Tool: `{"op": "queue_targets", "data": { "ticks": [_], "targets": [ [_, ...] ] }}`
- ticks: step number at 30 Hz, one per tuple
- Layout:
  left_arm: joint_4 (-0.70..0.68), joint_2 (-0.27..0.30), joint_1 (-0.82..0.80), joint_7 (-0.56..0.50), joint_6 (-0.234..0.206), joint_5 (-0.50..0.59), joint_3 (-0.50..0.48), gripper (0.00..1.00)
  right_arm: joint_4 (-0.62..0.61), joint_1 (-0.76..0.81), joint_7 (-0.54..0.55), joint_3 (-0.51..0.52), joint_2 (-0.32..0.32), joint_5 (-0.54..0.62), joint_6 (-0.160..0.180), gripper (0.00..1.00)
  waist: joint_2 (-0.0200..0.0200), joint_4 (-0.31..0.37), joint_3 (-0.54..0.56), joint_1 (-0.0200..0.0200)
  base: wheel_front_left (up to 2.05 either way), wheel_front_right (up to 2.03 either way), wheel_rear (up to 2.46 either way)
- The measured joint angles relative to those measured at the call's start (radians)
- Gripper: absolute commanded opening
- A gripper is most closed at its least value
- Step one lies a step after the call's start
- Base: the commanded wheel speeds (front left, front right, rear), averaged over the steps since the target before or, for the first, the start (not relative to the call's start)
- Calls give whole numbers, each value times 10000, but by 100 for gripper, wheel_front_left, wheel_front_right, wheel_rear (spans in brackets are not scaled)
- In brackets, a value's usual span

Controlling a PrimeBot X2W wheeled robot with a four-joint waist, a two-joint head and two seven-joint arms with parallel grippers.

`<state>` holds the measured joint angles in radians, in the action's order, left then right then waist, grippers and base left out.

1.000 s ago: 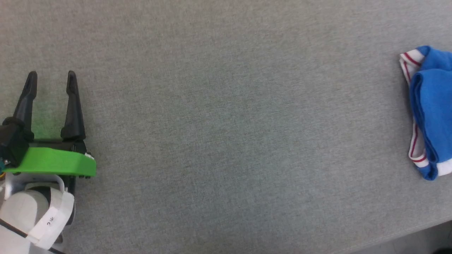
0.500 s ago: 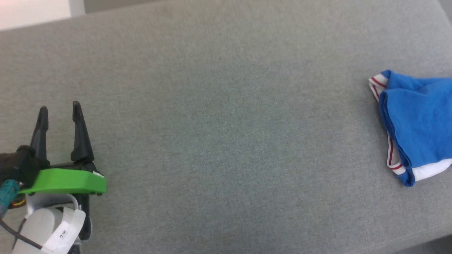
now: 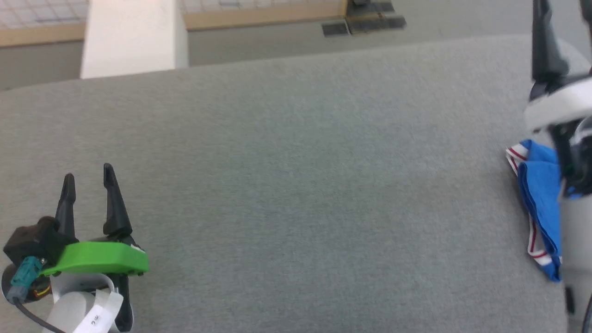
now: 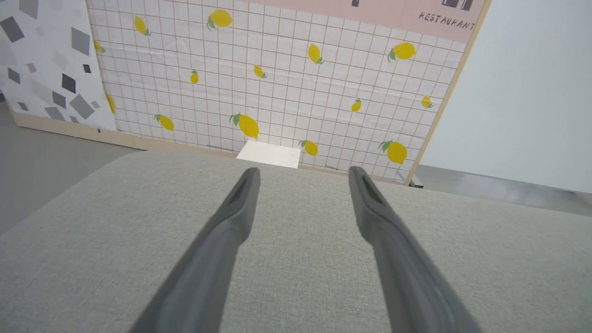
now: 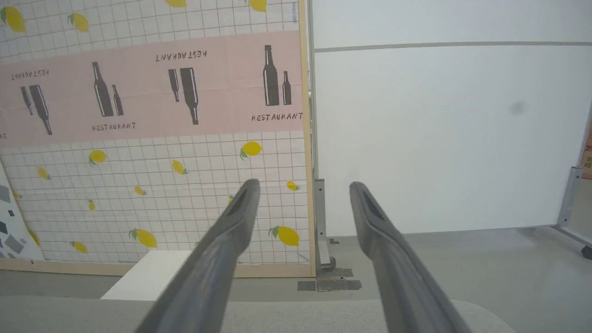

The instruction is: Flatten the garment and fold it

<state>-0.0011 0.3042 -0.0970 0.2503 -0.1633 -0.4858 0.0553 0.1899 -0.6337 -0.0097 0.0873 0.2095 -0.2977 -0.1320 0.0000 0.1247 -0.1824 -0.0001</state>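
A grey fabric surface (image 3: 296, 185) is spreading out below. The folded blue garment (image 3: 536, 185) is lying at its right side, partly hidden by the right arm. The left gripper (image 3: 88, 171) and right gripper (image 5: 304, 184) are hanging empty, fingers spread apart.

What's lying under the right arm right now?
The folded blue garment, on the grey table. The arm hides its right part, so any lettering there cannot be seen.

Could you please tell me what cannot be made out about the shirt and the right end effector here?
- Shirt, head view: the pale right arm covers its right part and the picture's edge cuts it off, so its print and full outline are hidden.
- Right end effector, head view: blurred; the top and right edges cut its fingers.
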Motion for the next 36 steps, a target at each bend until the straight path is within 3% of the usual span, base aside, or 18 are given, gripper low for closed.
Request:
{"op": "queue_targets", "data": {
  "ticks": [11, 22, 36],
  "targets": [
    [454, -314, 222, 67, 221, 107, 104, 100, -965, 2940, -1411, 198, -1371, 616, 0, 100, 0, -944, 1192, 0, 0, 0, 0],
    [1009, -366, 427, 67, 460, 376, 541, 100, -890, 5177, -1737, -21, -1565, 823, 0, 100, 0, -1365, 1754, 0, 0, 0, 0],
    [1701, -205, 437, -291, 671, 830, 1239, 100, -380, 5834, -1854, -107, -1576, 1162, 0, 100, 0, -1361, 1498, 0, 0, 0, 0]
  ]
}}
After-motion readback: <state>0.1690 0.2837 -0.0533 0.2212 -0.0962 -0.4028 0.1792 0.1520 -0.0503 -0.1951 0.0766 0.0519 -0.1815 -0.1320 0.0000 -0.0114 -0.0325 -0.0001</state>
